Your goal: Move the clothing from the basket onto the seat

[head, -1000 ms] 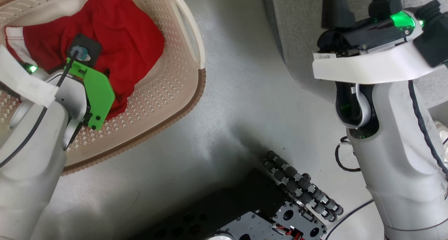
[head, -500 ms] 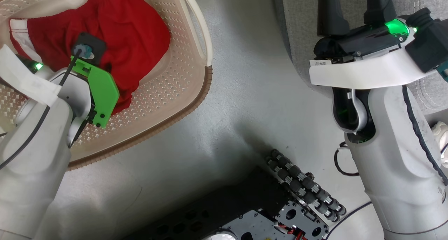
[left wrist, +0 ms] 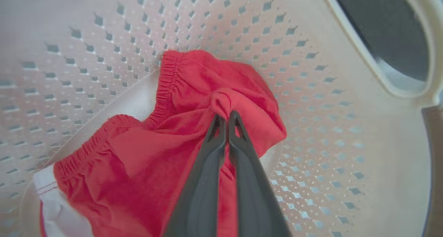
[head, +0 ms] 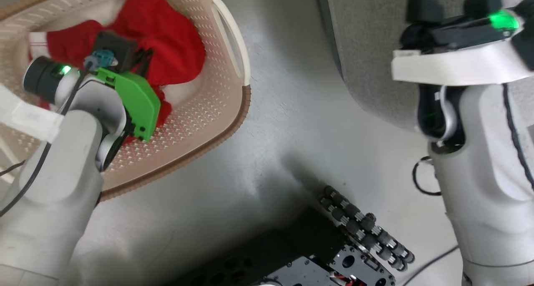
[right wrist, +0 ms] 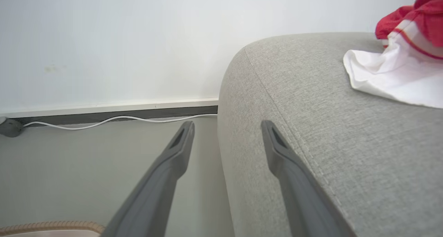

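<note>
At the left of the head view the pale left forearm (head: 54, 181) rose from the lower corner and bent at the wrist down into the basket (head: 200, 115), its green bracket (head: 137, 104) turned toward the middle of the picture; the basket stood on the grey floor (head: 283, 131), its brown rim nearest the robot and one white handle (head: 231, 35) on the side facing the seat. In the left wrist view the left end effector (left wrist: 226, 119) pointed down at the perforated basket floor, its two dark fingers pressed together with a small knot of red fabric pinched at the tips; the clothing (left wrist: 180, 143) lay bunched inside the basket, an elastic waistband curving along its upper left edge and a white panel showing at the lower left. Right of the basket came bare floor, with the robot's dark base (head: 333, 252) at the bottom of the head view. Further right the seat (head: 367, 48) filled the upper corner; the right forearm stood upright before it, wrist level, with the right end effector (head: 448, 2) pointing up out of the picture over the cushion's edge. In the right wrist view its fingers stood wide apart and held nothing, one over the floor and one over the cushion's rounded corner; a red and white garment (right wrist: 398, 71) lay on the seat at the far right, well apart from those fingers.
</note>
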You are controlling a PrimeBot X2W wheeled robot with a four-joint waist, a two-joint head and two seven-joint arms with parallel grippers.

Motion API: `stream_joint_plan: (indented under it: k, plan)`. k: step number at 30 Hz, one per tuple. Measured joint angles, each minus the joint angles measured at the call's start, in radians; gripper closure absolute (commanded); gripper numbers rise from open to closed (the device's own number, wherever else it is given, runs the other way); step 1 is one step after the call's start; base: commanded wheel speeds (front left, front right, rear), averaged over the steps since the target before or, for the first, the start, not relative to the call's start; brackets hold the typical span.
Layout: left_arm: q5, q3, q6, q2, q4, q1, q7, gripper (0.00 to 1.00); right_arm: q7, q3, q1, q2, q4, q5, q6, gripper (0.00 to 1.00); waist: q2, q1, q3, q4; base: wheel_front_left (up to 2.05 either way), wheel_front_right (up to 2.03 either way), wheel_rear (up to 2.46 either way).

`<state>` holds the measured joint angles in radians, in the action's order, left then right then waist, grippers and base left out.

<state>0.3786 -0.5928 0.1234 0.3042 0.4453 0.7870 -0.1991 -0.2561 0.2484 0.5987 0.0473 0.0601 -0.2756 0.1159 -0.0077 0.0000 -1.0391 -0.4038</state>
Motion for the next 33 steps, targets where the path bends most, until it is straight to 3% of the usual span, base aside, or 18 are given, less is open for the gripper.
stream_joint_plan:
  k: [9, 18, 33]
  plan:
    - [0.12, 0.136, -0.019, -0.061, -0.036, -0.093, 0.247, 1.0, 0.0, -0.091, 0.003, 0.015, -0.007, 0.072, -0.001, 0.0, 0.0, -0.0001, 0.093, 0.079, 0.0, 0.0, 0.0]
    - [0.158, 0.191, -0.02, -0.105, -0.086, -0.179, 0.458, 1.0, 0.0, -0.107, -0.04, 0.052, -0.026, 0.111, -0.037, 0.0, 0.0, -0.0001, 0.203, 0.189, 0.0, 0.0, 0.0]
    - [0.173, 0.225, -0.019, -0.166, -0.182, -0.286, 0.459, 1.0, 0.0, -0.124, -0.18, 0.112, -0.059, 0.162, -0.081, 0.0, 0.0, -0.0001, 0.411, 0.375, 0.0, 0.0, 0.0]
